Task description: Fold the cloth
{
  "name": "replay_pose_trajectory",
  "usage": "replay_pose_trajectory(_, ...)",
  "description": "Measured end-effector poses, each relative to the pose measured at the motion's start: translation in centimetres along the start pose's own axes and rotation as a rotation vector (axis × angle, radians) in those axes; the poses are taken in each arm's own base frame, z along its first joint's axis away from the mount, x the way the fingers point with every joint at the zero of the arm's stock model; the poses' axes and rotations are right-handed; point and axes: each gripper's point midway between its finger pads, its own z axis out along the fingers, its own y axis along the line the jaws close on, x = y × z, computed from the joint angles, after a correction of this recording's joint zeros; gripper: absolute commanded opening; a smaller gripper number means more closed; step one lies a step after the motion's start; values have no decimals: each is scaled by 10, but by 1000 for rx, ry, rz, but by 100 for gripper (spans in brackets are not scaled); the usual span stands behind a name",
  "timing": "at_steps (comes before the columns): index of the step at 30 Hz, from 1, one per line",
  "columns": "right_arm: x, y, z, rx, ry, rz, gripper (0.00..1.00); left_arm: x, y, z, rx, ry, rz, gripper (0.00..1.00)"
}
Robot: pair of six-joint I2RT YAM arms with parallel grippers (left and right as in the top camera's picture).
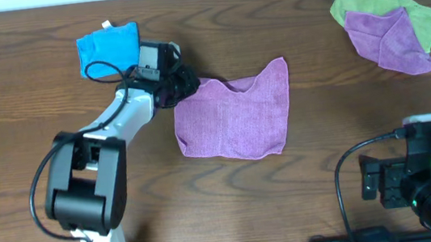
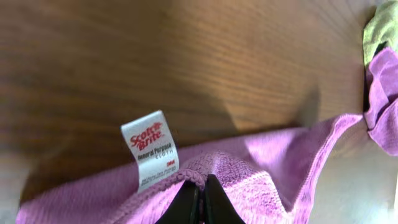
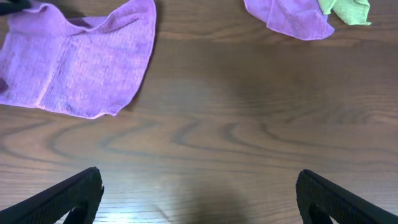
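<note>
— Status?
— The pinkish-purple fuzzy microfibre cloth (image 1: 235, 117) lies mid-way across the brown wooden table (image 1: 290, 202). My left gripper (image 2: 202, 198) pinches its far corner beside the white tag (image 2: 151, 149); my right gripper (image 3: 200, 196) hangs wide open, empty.
— Next?
— Straightening, I reckon: pull that corner to the far side, flat.

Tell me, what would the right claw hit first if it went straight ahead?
Likely the bare wooden tabletop: the open right claw aims between the pinkish-purple cloth and the far purple-and-green pile, though depth is unclear.
</note>
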Motion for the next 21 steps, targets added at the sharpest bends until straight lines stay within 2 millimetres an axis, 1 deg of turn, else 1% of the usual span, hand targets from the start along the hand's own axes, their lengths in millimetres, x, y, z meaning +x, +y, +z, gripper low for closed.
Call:
replay_pose_trajectory(4,0,1,0,-4,0,0,99,-17,-9,4,16,-24,21,6)
replay_pose_trajectory(8,0,1,0,-5,0,0,99,-37,-22,1,35,-58,55,6)
replay_pose_trajectory(12,0,1,0,-5,3,0,99,-56,-30,-2,35,-78,87,6)
replay_pose_trajectory(16,0,1,4,-4,19,-1,99,-73,-29,1,15,-93,110,6)
replay_pose_trajectory(19,0,2,7,-3,35,-1,99,-75,-21,5,-9,-99,112,6)
replay_pose_trajectory(20,0,2,9,-3,40,1,99,-75,-17,6,-19,-97,110,10)
replay_pose_trajectory(21,-1,2,9,-2,42,1,99,-75,-14,8,-26,-96,111,25)
